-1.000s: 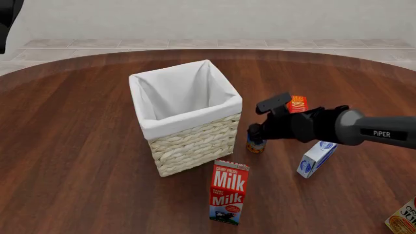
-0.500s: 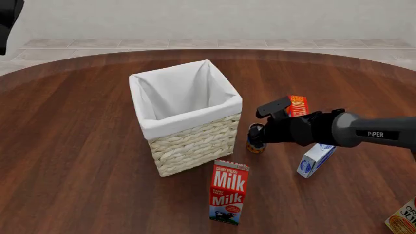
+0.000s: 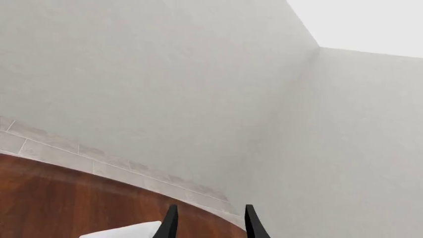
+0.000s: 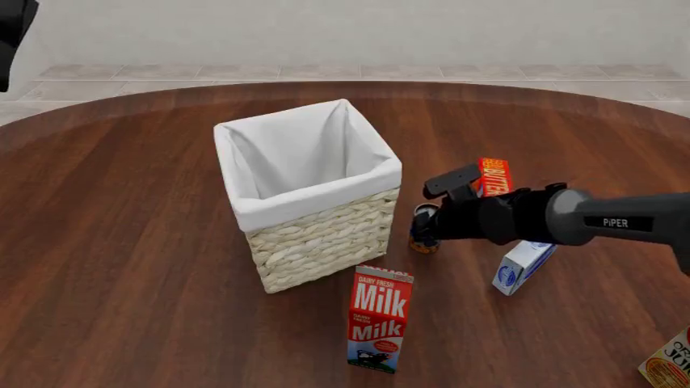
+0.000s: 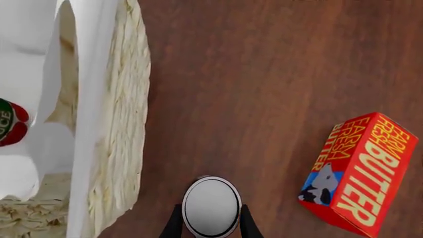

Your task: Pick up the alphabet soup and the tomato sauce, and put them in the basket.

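With the tomato sauce (image 5: 8, 122) already lying in the basket (image 4: 323, 234), the alphabet soup (image 5: 211, 207), standing just beside it, is straddled by the right gripper (image 5: 209, 224), whose parted fingers should be closed squarely around the can's middle before any lift is made.

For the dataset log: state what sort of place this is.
Probably a simulated tabletop grocery-sorting setup, not a real kitchen: a round wooden table, a lined wicker basket, a milk carton and butter box, bare white walls.

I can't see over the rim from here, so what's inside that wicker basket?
In the right wrist view, a red can with a green band, the tomato sauce, lies inside the basket on its white liner. The picture's left edge cuts off most of the can and the rest of the interior.
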Available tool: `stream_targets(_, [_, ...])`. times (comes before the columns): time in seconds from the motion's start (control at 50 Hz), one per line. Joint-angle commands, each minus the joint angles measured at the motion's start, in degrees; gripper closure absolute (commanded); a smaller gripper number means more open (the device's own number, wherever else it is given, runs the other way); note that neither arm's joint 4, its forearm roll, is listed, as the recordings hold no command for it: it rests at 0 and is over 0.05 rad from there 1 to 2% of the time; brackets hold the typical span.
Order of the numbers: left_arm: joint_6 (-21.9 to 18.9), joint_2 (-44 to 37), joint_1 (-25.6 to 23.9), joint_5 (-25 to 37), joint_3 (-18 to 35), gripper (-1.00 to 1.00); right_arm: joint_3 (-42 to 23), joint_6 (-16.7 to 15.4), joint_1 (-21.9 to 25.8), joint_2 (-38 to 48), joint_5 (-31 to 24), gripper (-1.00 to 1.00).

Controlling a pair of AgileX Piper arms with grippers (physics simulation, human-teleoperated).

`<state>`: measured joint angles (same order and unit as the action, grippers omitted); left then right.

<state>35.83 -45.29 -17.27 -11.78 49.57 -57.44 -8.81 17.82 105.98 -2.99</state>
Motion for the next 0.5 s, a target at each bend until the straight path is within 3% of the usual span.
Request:
stream_targets(0.02, [0.1, 0.0, 0.1, -0.1, -0.1, -1.0, 0.1, 0.2, -0.5, 0.1, 0.2, 1.0])
stream_targets(0.5, [0.3, -0.1, -0.3, -0.4, -0.1, -1.0, -0.5, -1.5, -2.3, -4.6, -2.0, 1.0])
